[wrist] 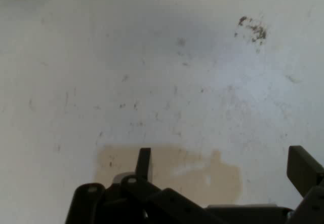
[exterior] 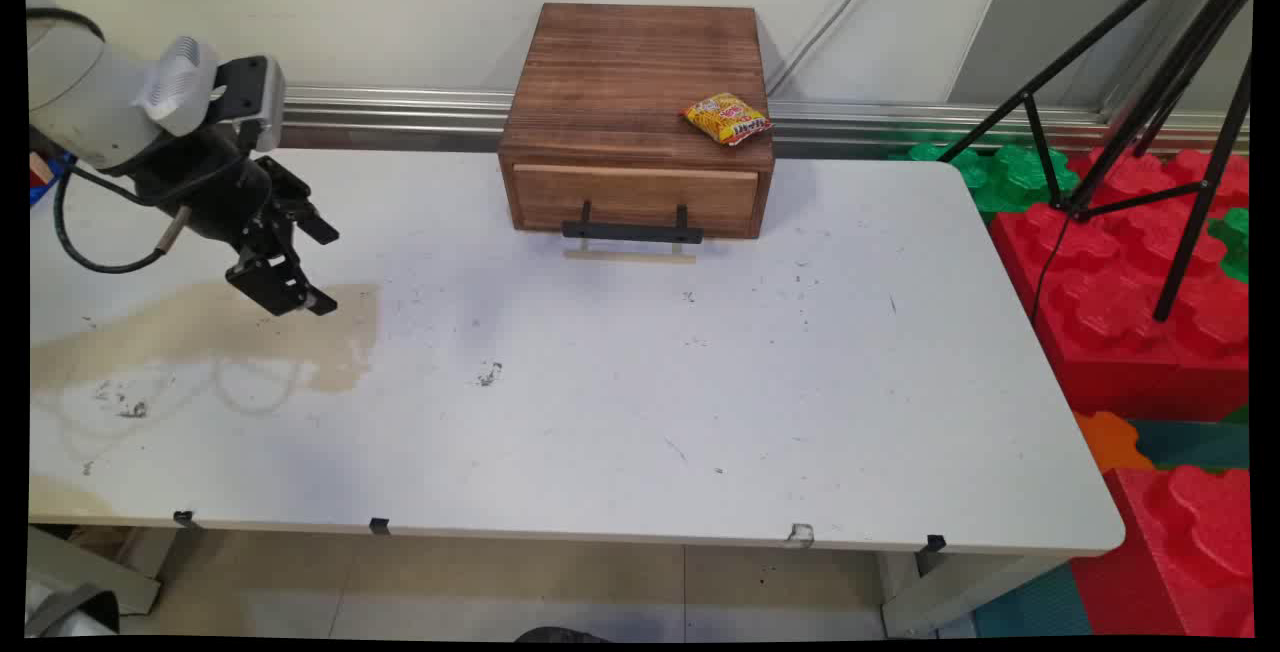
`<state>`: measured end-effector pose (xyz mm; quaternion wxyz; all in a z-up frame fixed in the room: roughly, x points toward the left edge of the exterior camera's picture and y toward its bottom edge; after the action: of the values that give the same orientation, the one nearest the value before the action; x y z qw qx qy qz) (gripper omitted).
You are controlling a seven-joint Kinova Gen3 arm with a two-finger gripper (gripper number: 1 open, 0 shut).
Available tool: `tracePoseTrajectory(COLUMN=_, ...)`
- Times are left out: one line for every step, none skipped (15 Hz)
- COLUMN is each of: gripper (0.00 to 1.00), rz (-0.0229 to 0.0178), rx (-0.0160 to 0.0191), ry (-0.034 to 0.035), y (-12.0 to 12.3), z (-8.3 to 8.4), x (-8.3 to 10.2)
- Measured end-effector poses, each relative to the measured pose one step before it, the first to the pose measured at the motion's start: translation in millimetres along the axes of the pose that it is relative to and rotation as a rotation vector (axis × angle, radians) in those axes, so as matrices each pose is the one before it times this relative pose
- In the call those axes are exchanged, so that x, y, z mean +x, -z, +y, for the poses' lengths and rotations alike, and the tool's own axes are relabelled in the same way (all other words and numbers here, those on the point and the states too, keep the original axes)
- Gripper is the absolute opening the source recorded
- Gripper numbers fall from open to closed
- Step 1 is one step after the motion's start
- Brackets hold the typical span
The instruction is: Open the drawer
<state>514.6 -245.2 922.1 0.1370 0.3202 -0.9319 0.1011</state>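
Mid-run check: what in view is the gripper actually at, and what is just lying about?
At the gripper: black two-finger gripper, open and empty, over the white table.
Lying about: brown wooden drawer box; yellow snack packet on top of it; black tripod; red and green foam blocks off the table.

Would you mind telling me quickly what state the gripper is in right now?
Gripper: open and holding nothing, fingers spread wide above the table.
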Motion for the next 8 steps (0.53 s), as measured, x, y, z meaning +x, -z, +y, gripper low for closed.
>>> tracePoseTrajectory(gripper=1.0, rz=0.00245, rx=-0.00397, ry=-0.01003, y=-0.49, z=0.59, x=3.69)
tracePoseTrajectory(gripper=1.0, rz=0.0044, rx=-0.00289, ry=-0.01143, y=-0.85, z=0.6, x=5.04)
tracePoseTrajectory(gripper=1.0, rz=0.00445, rx=-0.00097, ry=-0.00876, y=-0.83, z=0.4, x=4.62)
tracePoseTrajectory(gripper=1.0, rz=0.00537, rx=0.0008, ry=-0.00744, y=-1.19, z=0.4, x=5.77)
tracePoseTrajectory(gripper=1.0, rz=0.00661, rx=0.00087, ry=-0.00522, y=-1.62, z=0.52, x=6.47)
tracePoseTrajectory(gripper=1.0, rz=0.00644, rx=0.00078, ry=-0.00329, y=-1.63, z=0.38, x=5.8)
tracePoseTrajectory(gripper=1.0, rz=0.00602, rx=0.00073, ry=-0.00234, y=-1.5, z=0.25, x=5.12)
tracePoseTrajectory(gripper=1.0, rz=0.00774, rx=0.00096, ry=-0.0026, y=-1.9, z=0.5, x=6.23)
